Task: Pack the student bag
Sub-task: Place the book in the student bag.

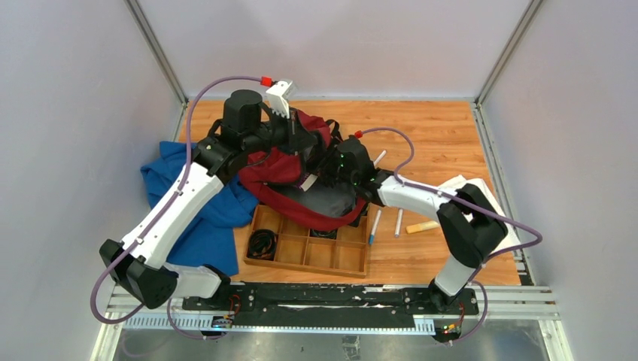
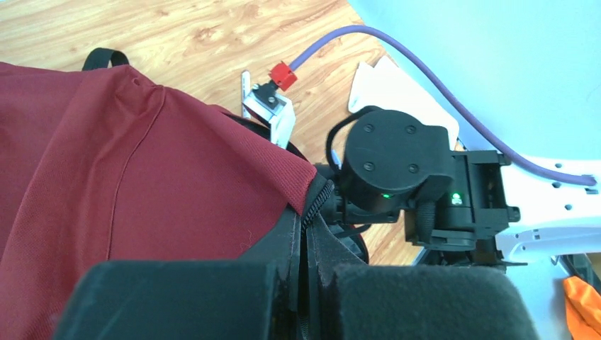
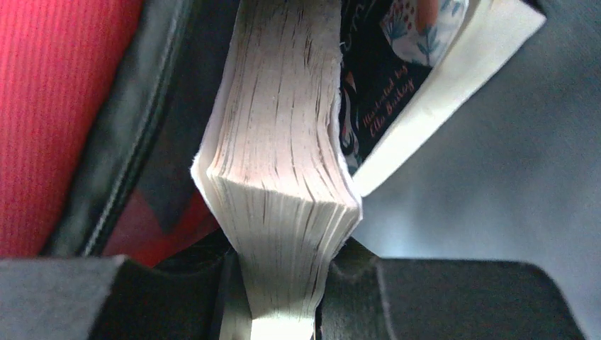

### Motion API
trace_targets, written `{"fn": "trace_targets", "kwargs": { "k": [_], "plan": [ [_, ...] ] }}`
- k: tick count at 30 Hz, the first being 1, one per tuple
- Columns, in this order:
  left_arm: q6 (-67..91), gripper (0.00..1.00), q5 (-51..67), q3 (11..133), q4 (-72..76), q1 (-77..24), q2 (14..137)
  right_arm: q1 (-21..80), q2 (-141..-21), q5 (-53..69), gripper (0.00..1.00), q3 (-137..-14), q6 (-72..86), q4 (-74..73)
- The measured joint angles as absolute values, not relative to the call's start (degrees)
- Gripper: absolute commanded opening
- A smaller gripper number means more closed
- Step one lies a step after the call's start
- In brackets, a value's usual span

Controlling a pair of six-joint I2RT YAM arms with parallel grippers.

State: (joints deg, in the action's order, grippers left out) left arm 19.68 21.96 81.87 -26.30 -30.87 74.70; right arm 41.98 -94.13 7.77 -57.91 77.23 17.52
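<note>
**Position.** The student bag [image 1: 282, 169] lies in the middle of the bench [image 1: 444, 135]. Its near side overlaps the far rim of the wooden tray [image 1: 307, 265], and the blue cloth [image 1: 203, 226] lies toward the left edge.

**Claw state.**
- The left claw [image 2: 305, 283] is clamped together on the black zipper edge of the bag mouth and holds it up.
- The right claw [image 3: 280, 297] is clamped on a book [image 3: 283, 142], which points into the opening.

**Hazards.**
1. The grip bears on the covers with the pages between them, and another book lies to one side. A cover may catch on the zipper rim and fold back, or stop the book partway in.
2. The page block is pinched narrow at the pads. The pages may crease, or the book may pivot or slip under its own weight.
3. The fabric is soft. If the zipper edge slides out of the left claw, the mouth is likely to collapse over the book.
4. The two wrists stand just beside each other, so any sideways correction risks contact.
</note>
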Motion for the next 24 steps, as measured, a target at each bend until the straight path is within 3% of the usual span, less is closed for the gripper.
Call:
{"fn": "trace_targets", "kwargs": {
  "k": [4, 5, 9, 11, 12, 15, 24],
  "plan": [
    [19.3, 0.0, 22.5, 81.8, -26.6, -30.9, 74.1, 42.0, -97.9, 6.6, 0.0, -61.4, 77.3, 17.3],
    [19.1, 0.0, 22.9, 81.8, -26.8, -30.9, 73.9, 42.0, -98.9, 6.5, 0.08, -62.5, 77.1, 17.1],
    [18.9, 0.0, 23.9, 81.5, -26.9, -30.9, 73.8, 42.0, -105.0, 7.2, 0.63, -68.8, 75.7, 16.7],
    [18.9, 0.0, 24.1, 81.0, -26.9, -30.9, 73.7, 42.0, -106.5, 7.5, 0.83, -69.2, 75.0, 16.7],
    [18.9, 0.0, 24.1, 80.8, -26.9, -30.9, 73.7, 42.1, -106.6, 7.5, 0.88, -68.8, 75.1, 16.5],
    [18.9, 0.0, 24.1, 80.3, -26.8, -30.9, 73.7, 42.1, -104.9, 7.5, 0.95, -66.9, 74.8, 18.0],
    [18.9, 0.0, 23.1, 80.2, -26.8, -30.9, 73.7, 42.2, -88.2, 8.8, 0.99, -56.2, 68.7, 11.3]
  ]
}}
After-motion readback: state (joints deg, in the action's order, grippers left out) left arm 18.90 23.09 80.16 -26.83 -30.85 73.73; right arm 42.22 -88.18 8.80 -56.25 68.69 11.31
